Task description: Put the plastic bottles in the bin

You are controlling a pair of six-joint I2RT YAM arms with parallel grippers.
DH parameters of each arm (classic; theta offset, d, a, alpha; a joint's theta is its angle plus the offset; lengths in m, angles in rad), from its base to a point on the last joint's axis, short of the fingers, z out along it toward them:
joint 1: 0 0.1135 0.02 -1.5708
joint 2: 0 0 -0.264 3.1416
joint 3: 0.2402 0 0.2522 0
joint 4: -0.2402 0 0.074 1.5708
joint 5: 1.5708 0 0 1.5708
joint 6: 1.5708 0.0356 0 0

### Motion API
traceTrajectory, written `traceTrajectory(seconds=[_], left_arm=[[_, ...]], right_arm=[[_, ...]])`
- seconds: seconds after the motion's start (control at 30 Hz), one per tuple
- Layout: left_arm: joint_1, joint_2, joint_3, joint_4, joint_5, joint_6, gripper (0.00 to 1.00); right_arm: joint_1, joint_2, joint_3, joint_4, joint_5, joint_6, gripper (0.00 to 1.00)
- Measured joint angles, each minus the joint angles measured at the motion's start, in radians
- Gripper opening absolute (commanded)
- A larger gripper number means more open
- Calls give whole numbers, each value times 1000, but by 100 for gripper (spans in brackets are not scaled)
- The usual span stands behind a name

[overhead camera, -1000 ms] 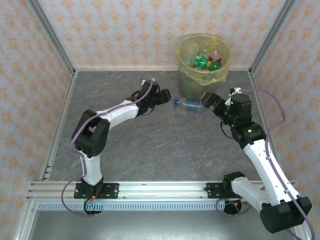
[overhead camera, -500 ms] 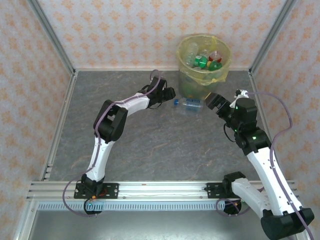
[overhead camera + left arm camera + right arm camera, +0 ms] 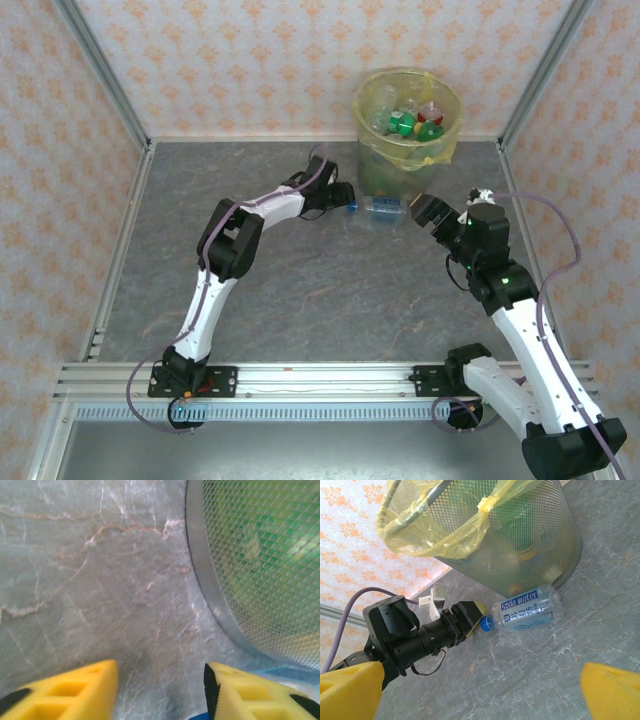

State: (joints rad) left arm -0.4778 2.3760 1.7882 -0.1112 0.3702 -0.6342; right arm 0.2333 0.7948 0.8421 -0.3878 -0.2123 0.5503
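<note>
1. One clear plastic bottle (image 3: pixel 527 611) lies on its side on the grey veined table (image 3: pixel 300 290). Its blue wrap-around label (image 3: pixel 522 605) reads "soda water" in white, and the finer print beneath is too small to read.
2. The bottle's base lies at the foot of the round wire-mesh bin (image 3: pixel 540 535), touching it or just beside it. Its blue cap (image 3: pixel 485 624) points away from the bin.
3. There is one bin, at the far edge of the table, lined with a yellow plastic bag (image 3: pixel 445 535) folded out over the rim.
4. Inside the bin sits a heap of bottles (image 3: pixel 405 122) with green caps and a red label among them. They overlap too much to count, and no writing on them can be read.
5. The left gripper (image 3: pixel 346 197) sits low at the cap end of the bottle. Its two yellow fingers (image 3: pixel 75 690) show bare table between their tips, with the blue cap at the inner edge of one. They do not pinch the cap.
6. The right gripper (image 3: pixel 424 208) hangs near the bottle's base end, beside the bin, its fingers spread wide with nothing between them.
</note>
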Motion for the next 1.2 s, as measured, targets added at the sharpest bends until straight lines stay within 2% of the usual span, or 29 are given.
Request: traceTrajectory(seconds=[0.4,0.8,0.93,1.2], left_arm=[[-76,-220,-351,70,18,0,49],[-221,-341,-553,158,46,-85,51],[-261,-397,-635,194,46,-130,52],[-257,-630,-789,212,-27,-186,63]], right_arm=[[0,47,-5,31,7,4,100],[0,101,-6,26,65,10,100],[0,111,-29,33,66,-5,90],[5,250,-55,40,25,-12,83]])
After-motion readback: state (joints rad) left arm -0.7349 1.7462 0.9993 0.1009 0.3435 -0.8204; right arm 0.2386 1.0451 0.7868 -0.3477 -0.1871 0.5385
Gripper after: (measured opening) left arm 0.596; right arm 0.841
